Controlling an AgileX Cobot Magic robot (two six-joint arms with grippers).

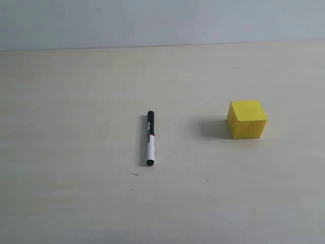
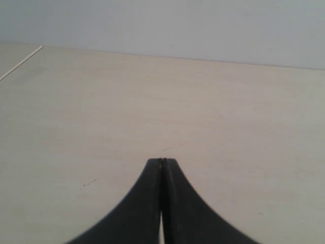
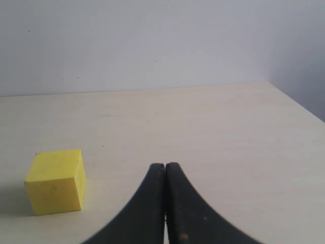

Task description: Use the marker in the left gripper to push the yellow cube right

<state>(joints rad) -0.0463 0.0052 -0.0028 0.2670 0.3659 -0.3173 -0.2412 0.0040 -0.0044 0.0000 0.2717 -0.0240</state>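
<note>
Two things lie on the pale worktop (image 1: 76,101) in the exterior view: the marker (image 1: 150,138) and the yellow cube (image 1: 247,119). The marker lies flat near the middle of that view. Its length runs almost straight away from the camera, with the black cap half at the far end and the white barrel half at the near end, where a small dark tip closes the barrel. It lies loose on the bare surface. The yellow cube sits to the right of the marker, well apart from it and a little farther back. It rests square on the worktop, its top face and one side face showing, and a soft shadow falls to its left.

The left tool (image 2: 162,162), seen from its own wrist camera, has its dark jaws pressed together tip to tip, pinching nothing. It hangs over bare worktop, and a grey wall (image 2: 203,25) rises beyond the far edge. The right tool (image 3: 165,166) is likewise pressed together, with only a hairline seam between its jaws. Its wrist view catches the yellow cube standing on the worktop off to one side of the jaws, clearly apart from them
</note>
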